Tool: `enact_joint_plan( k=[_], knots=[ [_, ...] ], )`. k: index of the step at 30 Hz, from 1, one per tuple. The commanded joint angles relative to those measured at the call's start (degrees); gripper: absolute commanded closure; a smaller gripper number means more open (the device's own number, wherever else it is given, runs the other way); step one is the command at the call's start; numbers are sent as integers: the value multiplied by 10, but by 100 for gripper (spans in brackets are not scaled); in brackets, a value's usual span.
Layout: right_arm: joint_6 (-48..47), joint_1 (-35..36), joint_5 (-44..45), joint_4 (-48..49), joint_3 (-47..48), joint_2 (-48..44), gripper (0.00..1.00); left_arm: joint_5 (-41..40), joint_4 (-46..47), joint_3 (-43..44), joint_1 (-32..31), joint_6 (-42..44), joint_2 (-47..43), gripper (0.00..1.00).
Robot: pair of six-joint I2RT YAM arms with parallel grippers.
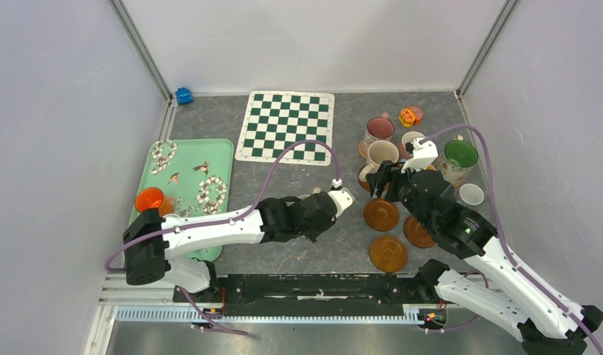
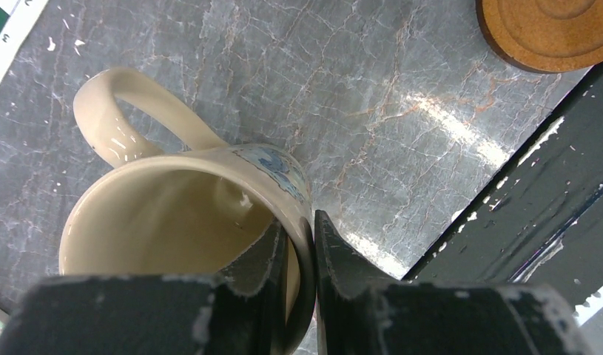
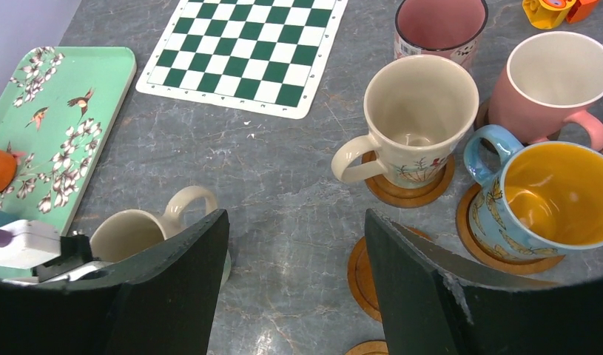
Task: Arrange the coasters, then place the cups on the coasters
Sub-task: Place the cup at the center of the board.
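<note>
Over the grey marbled worktop (image 2: 372,89), near-centre and left of brown round wooden coasters (image 1: 381,214), the left pincer (image 2: 300,225) pinches a cream handled mug (image 2: 157,214) by its rim, mostly hidden from above by the arm; the right pincer (image 3: 297,218) gapes wide, empty.

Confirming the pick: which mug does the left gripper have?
The cream mug with a blue print: only its wall sits pinched in the left gripper; no other mug is gripped.

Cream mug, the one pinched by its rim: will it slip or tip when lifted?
The cream mug looks glazed and shiny, so it may be slippery. The left end effector clamps only one side of the wall, so it could tilt. It looks like hard ceramic: stiff, probably chippable.
</note>
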Motion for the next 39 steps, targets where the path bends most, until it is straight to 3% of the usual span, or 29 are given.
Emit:
enact_joint_plan(
  k=[1, 4, 7, 15, 20, 26, 28, 34, 39],
  knots=[
    [9, 2, 13, 5, -1, -3, 30, -33, 68, 3, -4, -27, 2, 90],
    [9, 2, 8, 4, -1, -2, 30, -25, 70, 3, -4, -38, 6, 83],
    [14, 2, 2, 1, -1, -1, 30, -25, 73, 3, -3, -51, 6, 69],
    [57, 2, -16, -22, 9, 19, 33, -8, 56, 46, 10, -70, -14, 44],
    [93, 2, -68, -16, 8, 47, 38, 39, 18, 87, 83, -82, -50, 37],
    [131, 6, -105, -12, 9, 97, 42, 86, 8, 64, 245, -77, -129, 25],
    [139, 14, -111, -6, 10, 114, 43, 75, 1, 53, 277, -56, -156, 15],
    [137, 62, -112, -10, 42, 181, 44, -7, -28, 10, 305, 11, -217, 0],
    [142, 108, -95, -19, 71, 238, 45, -46, -47, -27, 305, 39, -246, 0]
  ],
)
